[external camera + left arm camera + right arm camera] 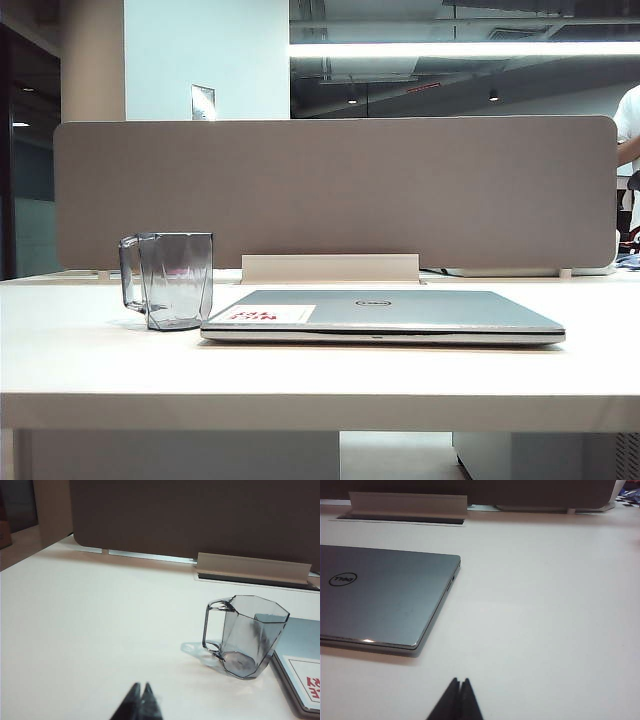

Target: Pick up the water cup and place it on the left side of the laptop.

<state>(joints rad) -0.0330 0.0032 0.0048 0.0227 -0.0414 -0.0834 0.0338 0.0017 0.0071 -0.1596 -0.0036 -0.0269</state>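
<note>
The water cup (pixel 177 278) is a clear grey faceted mug with its handle turned away from the laptop; it stands upright on the white table just left of the laptop (pixel 385 315). The closed silver laptop lies flat, showing a round lid logo and a white sticker with red print. In the left wrist view the cup (pixel 247 636) stands beside the laptop's corner (pixel 302 680), well ahead of my left gripper (pixel 141 686), which is shut and holds nothing. My right gripper (pixel 460 681) is shut and empty, short of the laptop (pixel 380 597). Neither gripper shows in the exterior view.
A beige partition (pixel 335 192) runs along the table's far edge, with a raised cable flap (pixel 330 268) behind the laptop. The table's front edge (pixel 320 410) faces the exterior camera. A person (pixel 628 150) is partly visible behind the partition at right.
</note>
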